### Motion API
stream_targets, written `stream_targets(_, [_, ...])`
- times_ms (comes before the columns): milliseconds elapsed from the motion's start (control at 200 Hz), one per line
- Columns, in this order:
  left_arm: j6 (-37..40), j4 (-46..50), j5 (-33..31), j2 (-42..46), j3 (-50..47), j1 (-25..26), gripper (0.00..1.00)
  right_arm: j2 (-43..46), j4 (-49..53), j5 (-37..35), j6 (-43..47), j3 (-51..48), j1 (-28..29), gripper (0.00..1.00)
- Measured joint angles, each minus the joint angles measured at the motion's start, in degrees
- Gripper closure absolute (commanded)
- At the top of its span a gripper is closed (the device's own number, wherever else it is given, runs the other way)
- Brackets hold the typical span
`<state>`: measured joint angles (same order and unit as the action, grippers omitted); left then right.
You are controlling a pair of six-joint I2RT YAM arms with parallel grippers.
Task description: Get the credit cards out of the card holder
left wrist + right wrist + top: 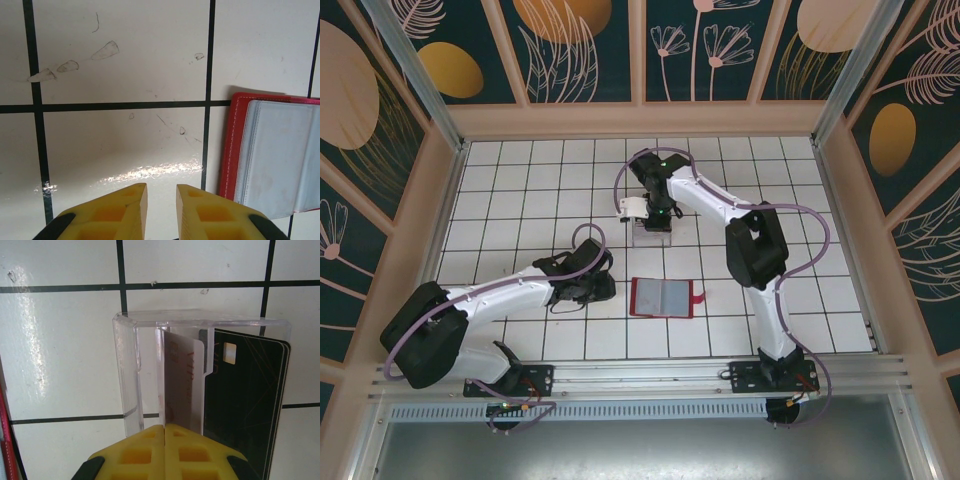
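The card holder, a red wallet with grey pocket lining, lies open on the white tiles; its left half shows in the left wrist view. My left gripper hovers just left of it, slightly open, with only bare tile between the fingers. My right gripper is shut on the edge of a pale credit card that reaches into a clear plastic box. A black credit card stands in the box to its right.
The clear box stands on the tiles a little behind the wallet. Wooden walls and metal posts ring the tiled floor. A metal rail carries both arm bases along the near edge.
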<state>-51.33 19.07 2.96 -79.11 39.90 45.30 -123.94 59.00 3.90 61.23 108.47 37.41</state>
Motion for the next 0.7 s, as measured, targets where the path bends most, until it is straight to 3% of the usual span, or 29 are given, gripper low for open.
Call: stream_targets(701, [0.00,-0.42,0.15,0.74,-1.03,-0.04,0.76,0.00,-5.07,-3.06,-1.18,-0.35,0.00,0.79])
